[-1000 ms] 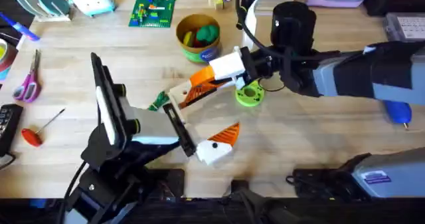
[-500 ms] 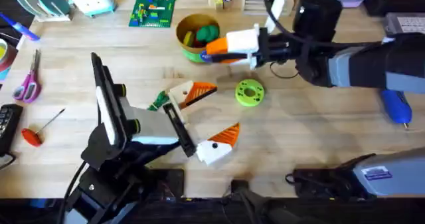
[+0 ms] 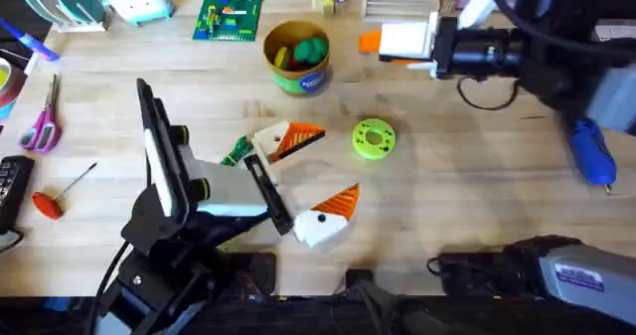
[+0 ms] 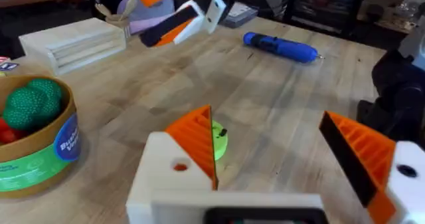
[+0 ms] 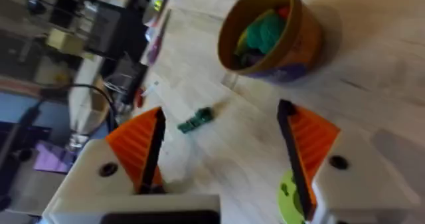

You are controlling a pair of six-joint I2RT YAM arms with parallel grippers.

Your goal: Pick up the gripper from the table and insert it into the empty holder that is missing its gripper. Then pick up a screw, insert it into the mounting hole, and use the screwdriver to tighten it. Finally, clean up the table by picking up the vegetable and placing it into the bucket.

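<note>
right hand (image 3: 370, 43) withdrawn rightward past bucket (image 3: 296, 57), open

The left arm is reaching from the lower left over the worktop, bent low, with its black links leaning toward the middle. The left gripper (image 3: 303, 181) is lying just above the worktop, its two white fingers with orange pads (image 4: 196, 141) spread wide apart and holding nothing. The right arm is stretching across from the right side, raised high at the far part of the worktop. The right gripper (image 3: 370, 43) is pointing to the left, and its orange pads (image 5: 141, 148) are standing apart and empty.
</note>
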